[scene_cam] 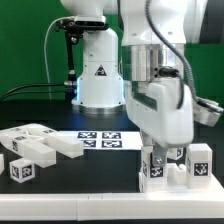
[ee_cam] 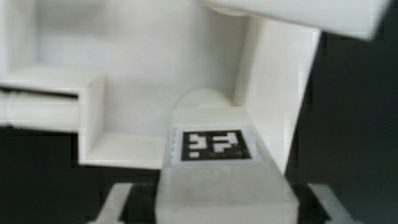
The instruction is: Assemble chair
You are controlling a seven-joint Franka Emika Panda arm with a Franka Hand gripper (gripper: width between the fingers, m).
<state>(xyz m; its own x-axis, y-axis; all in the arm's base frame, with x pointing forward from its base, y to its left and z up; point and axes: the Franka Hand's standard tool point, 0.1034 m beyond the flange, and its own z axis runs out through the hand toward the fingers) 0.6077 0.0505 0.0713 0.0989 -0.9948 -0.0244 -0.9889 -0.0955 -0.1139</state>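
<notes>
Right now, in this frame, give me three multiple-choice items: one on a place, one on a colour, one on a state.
1. Where is the gripper?
A. Low, at the exterior view's right
B. High, at the exterior view's left
C. Out of the picture

2. What colour is the table?
A. Brown
B. Black
C. Red

3. How do the gripper's jaws stand?
A. Wide open, nothing between them
B. Fully shut and empty
C. Closed about a tagged chair part

Key:
1 A: its fingers reach down at the white part on that side.
2 B: the bare surface is black.
3 C: the wrist view shows the part's tag right between the fingers.
</notes>
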